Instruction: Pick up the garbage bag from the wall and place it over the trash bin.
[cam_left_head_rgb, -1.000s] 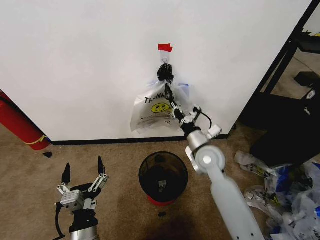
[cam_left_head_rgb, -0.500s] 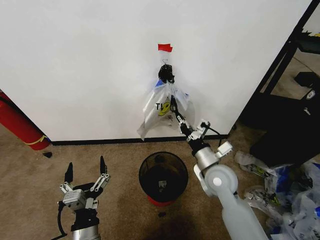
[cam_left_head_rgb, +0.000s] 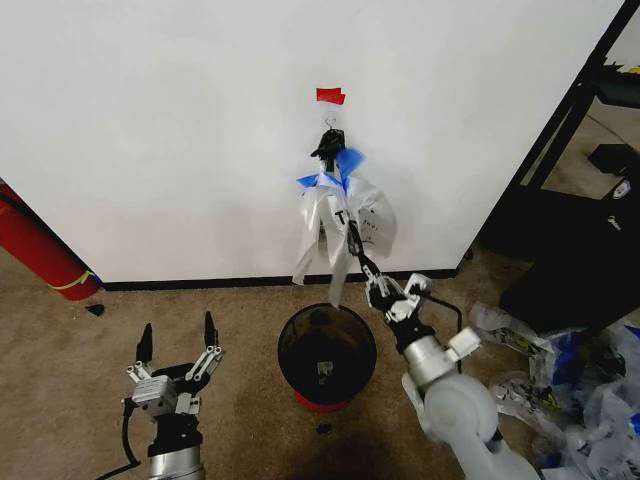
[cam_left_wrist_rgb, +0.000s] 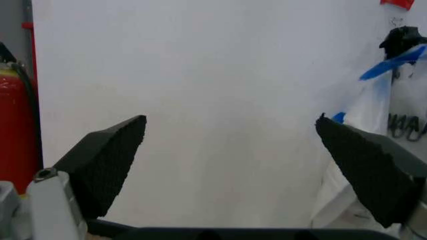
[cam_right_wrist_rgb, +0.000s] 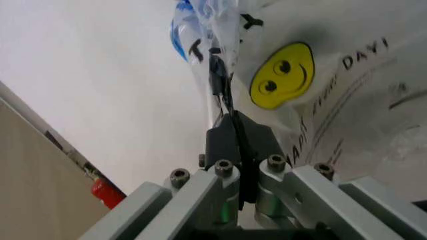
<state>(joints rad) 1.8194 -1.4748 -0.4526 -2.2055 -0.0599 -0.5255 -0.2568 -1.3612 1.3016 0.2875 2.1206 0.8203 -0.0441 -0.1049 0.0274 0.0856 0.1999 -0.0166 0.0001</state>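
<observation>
While the bags hang bunched from the small hook (cam_left_head_rgb: 329, 124) under the red tape strip (cam_left_head_rgb: 331, 95) on the wall (cam_left_head_rgb: 150, 120), the right gripper (cam_left_head_rgb: 352, 238) has its fingers (cam_right_wrist_rgb: 235, 137) pinched shut on a fold of thin plastic, reaching up from just above the trash bin (cam_left_head_rgb: 326, 353). The right wrist view shows the fold running between the closed fingers, with the smiley-printed bag (cam_right_wrist_rgb: 320, 85) pressed close beside them and the blue-patched garbage bag (cam_left_head_rgb: 335, 175) higher up; which of the two films is actually caught I cannot tell. The low grip probably serves to draw the plastic down and outward off the hook, and the bundle hangs twisted and narrow, its tail (cam_left_head_rgb: 335, 285) dangling near the bin's black rim. The left gripper (cam_left_head_rgb: 176, 347) waits high over the carpet (cam_left_head_rgb: 60, 380), well to the left of the bin, fingers (cam_left_wrist_rgb: 107, 162) spread wide, likely ready to take an edge of the bag. There is open floor between it and the bin; to the right, loose bags (cam_left_head_rgb: 580, 390) and a dark shelf frame (cam_left_head_rgb: 575, 110) crowd the room, and a red cylinder (cam_left_head_rgb: 35, 250) leans at the far left.
</observation>
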